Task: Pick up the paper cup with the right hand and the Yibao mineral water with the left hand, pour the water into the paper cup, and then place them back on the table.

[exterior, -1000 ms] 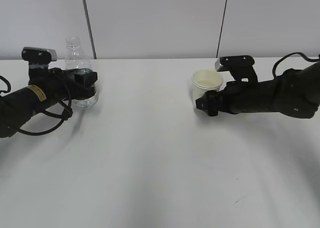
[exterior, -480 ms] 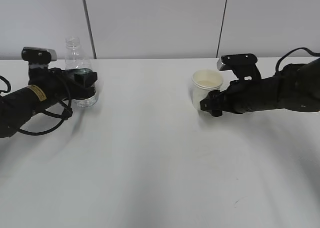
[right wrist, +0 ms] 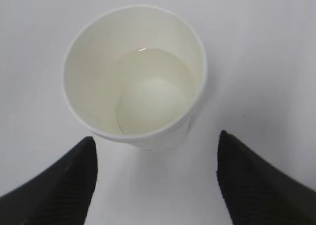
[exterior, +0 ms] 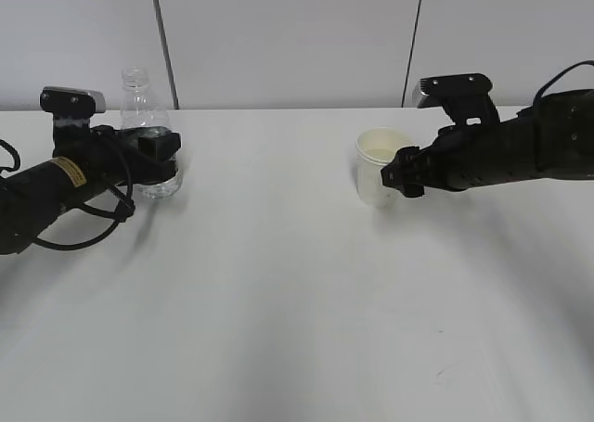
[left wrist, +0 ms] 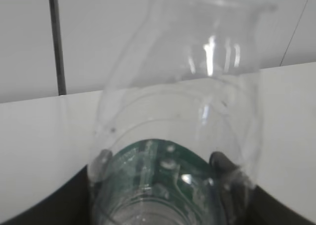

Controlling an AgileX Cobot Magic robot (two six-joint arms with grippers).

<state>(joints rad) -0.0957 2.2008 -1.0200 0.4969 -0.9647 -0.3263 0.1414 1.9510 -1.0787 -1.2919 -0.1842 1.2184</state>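
White paper cup [right wrist: 134, 76] upright on table [exterior: 278, 283], water inside | right hand [right wrist: 155, 178] wide, just beside cup, not touching | left hand [exterior: 156, 153] grips Yibao mineral water [exterior: 147, 130], well apart from cup

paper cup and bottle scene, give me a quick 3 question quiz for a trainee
1. True or false: the right hand is shut on the paper cup.
2. What grips the Yibao mineral water? A) the left hand B) the right hand C) nothing
3. Fill in: the cup holds a little ____.

Key:
1. False; the fingers stand apart, clear of the cup.
2. A.
3. Water, a shallow clear layer at the bottom.
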